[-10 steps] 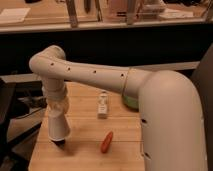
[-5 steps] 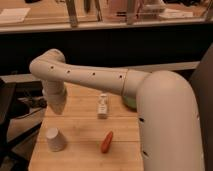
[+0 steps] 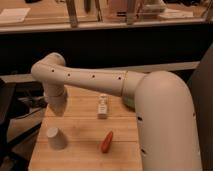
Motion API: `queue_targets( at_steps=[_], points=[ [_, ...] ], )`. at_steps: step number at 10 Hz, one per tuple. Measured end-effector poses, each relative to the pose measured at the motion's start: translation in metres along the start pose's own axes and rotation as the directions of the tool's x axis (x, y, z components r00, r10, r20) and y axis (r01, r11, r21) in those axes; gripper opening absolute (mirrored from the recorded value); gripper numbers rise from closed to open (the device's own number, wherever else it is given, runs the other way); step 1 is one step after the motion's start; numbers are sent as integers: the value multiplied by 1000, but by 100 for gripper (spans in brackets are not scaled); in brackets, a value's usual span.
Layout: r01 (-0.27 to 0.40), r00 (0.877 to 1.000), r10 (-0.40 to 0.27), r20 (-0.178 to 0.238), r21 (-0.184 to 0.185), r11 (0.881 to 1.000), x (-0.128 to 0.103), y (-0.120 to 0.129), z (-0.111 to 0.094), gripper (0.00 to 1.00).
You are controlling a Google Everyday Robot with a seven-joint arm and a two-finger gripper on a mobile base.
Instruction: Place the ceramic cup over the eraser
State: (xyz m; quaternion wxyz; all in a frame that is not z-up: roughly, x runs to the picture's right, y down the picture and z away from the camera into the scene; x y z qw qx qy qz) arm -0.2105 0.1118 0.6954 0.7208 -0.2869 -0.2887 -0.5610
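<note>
Now upside-down on wooden table (image 3: pixel 120 150), small white tapered ceramic cup (image 3: pixel 56 138); gripper (image 3: pixel 59 109) just above, grip state unclear; could tip if brushed.

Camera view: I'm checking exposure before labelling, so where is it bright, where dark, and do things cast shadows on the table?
Camera view: the upper shelf band is bright, the strip beneath it nearly black; the light wooden table is warmly, evenly lit; the small white upturned ceramic cup and the orange-red elongated object cast only faint shadows; the claw, at the arm's end above the cup, blends into it.
</note>
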Motion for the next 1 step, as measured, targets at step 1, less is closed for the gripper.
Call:
queue_targets(
  at_steps=[1],
  points=[
    [2,1000,-2,1,-1,1000,0,-1,1,3]
  ],
)
